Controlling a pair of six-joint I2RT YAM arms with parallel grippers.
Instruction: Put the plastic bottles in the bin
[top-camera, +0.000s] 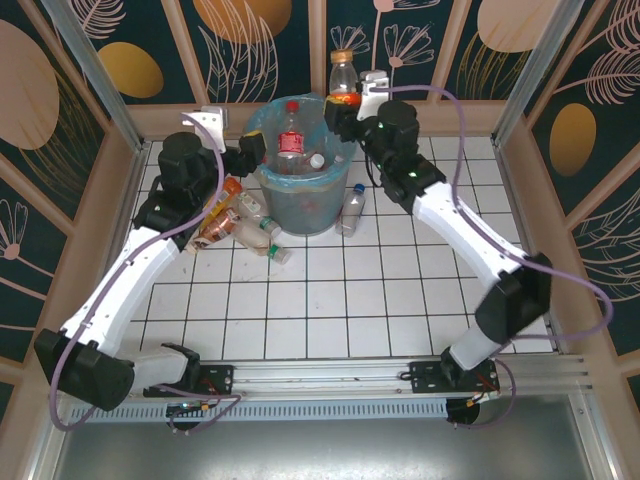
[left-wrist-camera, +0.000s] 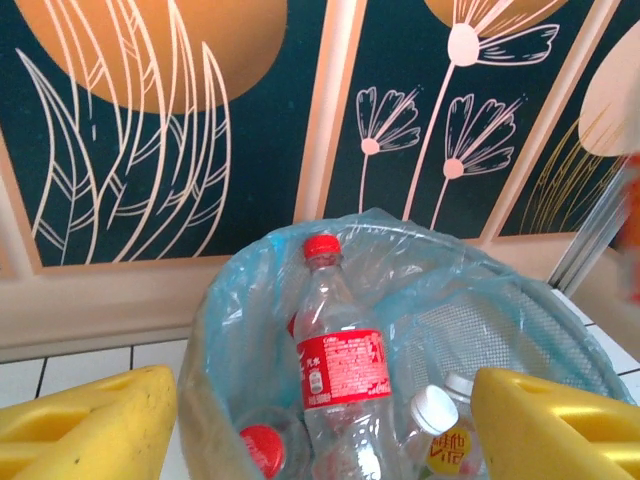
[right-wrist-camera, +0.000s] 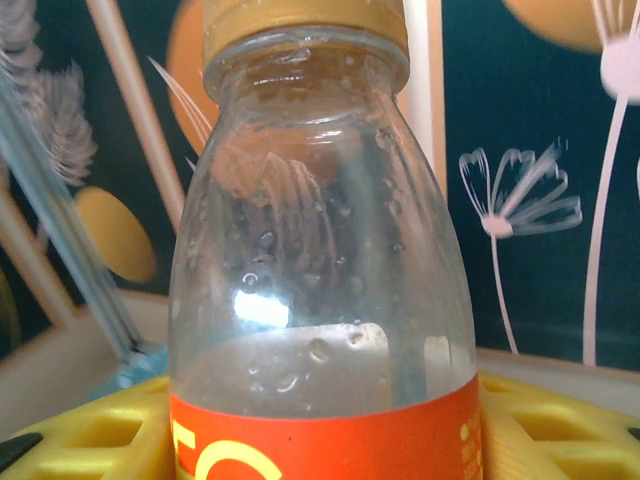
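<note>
The bin (top-camera: 303, 208), lined with a light-blue bag, stands at the back middle of the table. Inside it a clear bottle with a red label (left-wrist-camera: 340, 372) stands upright, with a red-capped bottle (left-wrist-camera: 262, 447) and a white-capped one (left-wrist-camera: 437, 432) beside it. My left gripper (top-camera: 254, 150) hovers at the bin's left rim, its yellow fingers (left-wrist-camera: 92, 425) open over the bin's mouth with nothing between them. My right gripper (top-camera: 345, 104) is shut on a clear bottle with an orange label and yellow cap (right-wrist-camera: 318, 250), held upright above the bin's back right rim.
Several loose bottles lie on the tiles left of the bin (top-camera: 228, 212), one with an orange label. Another clear bottle (top-camera: 351, 206) lies against the bin's right side. Wooden walls and metal posts close the table in at the back and sides.
</note>
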